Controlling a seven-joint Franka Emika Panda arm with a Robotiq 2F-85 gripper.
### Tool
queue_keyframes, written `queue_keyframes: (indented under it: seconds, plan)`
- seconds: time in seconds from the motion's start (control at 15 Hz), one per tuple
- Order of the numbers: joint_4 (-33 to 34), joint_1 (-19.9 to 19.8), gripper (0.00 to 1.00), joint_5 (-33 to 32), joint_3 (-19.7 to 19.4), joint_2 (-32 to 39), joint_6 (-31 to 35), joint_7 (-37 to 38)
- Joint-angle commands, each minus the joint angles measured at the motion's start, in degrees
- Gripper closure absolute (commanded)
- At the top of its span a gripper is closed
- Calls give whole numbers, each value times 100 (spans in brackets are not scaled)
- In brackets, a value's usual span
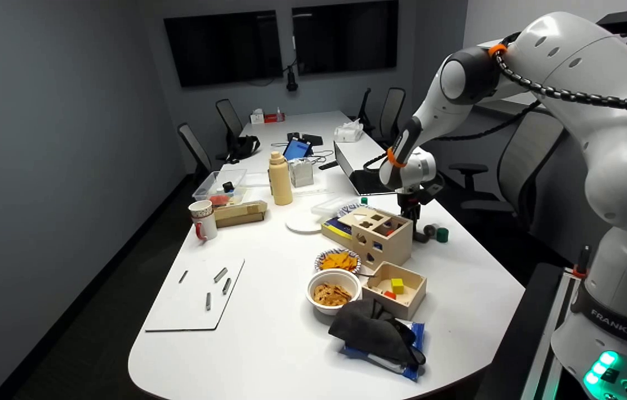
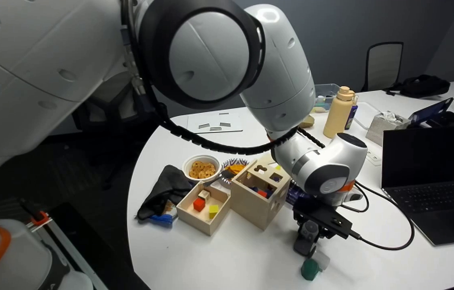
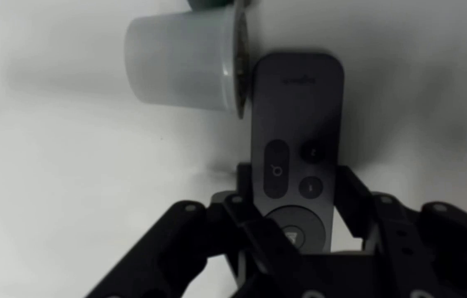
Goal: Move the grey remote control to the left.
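Note:
The dark grey remote control (image 3: 299, 107) lies lengthwise between the fingers of my gripper (image 3: 294, 182) in the wrist view. A finger pad presses against each long side of it, around the buttons. Its lower end is hidden behind the gripper. In an exterior view, the remote (image 2: 305, 241) shows under the gripper (image 2: 312, 234), low at the table surface. I cannot tell whether it rests on the table or is slightly raised. In an exterior view, the gripper (image 1: 411, 215) points down beside the wooden shape box, and the remote (image 1: 420, 237) is partly hidden.
A pale translucent cup (image 3: 179, 60) lies on its side against the remote's far end. A green object (image 2: 310, 269) is beside the cup. The wooden shape box (image 2: 249, 205) stands close by, with a shallow wooden tray (image 2: 195, 225) beyond it. An open laptop (image 2: 420, 157) stands on the other side.

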Motion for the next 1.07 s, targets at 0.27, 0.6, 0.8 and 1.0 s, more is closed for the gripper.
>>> queue_keyframes:
  seconds: [0.27,0.6,0.8,1.0]
  plan:
    - [44,-231,73,182,134,-453,-657,494]
    - [-56,-143,73,306,60,-839,-1288,835]
    - [-311,-74,73,339,-27,-1171,-1619,1095]
    - [-697,-29,73,383,-113,-1559,-1700,1333]
